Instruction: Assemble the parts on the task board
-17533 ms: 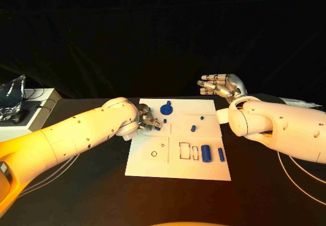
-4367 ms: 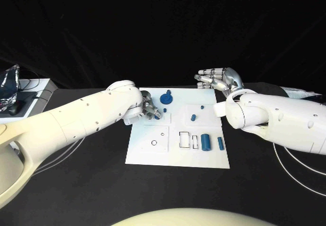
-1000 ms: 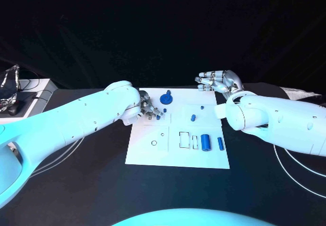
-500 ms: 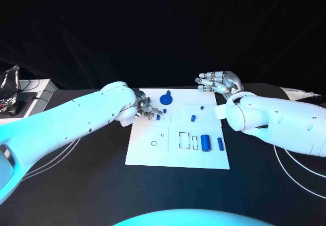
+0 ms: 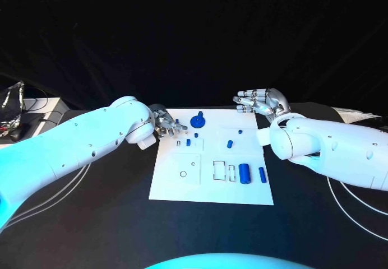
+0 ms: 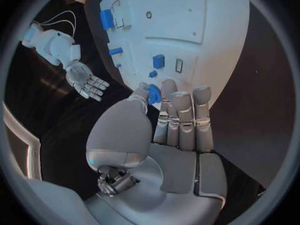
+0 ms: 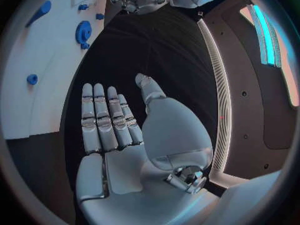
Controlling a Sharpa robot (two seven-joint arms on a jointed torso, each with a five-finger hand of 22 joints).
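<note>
Since the last picture my left hand (image 5: 167,125) has pulled back a little to the far left corner of the task board (image 5: 212,193). Before, it was lower over the small blue parts. Now, in the left wrist view, its fingers (image 6: 181,116) lie straight and close together. The blue gear on the board shows between the thumb and a finger, but the hand holds nothing.

My right hand (image 5: 263,101) hovers over the dark surface (image 5: 97,224) just past the far right corner of the board. Its fingers (image 7: 103,117) are flat, apart and hold nothing.

On the board, the blue gear (image 5: 198,119) stands at the far edge. The big blue cylinder (image 5: 245,174) and a thin blue peg (image 5: 262,173) lie on the right side, nearer to me.
</note>
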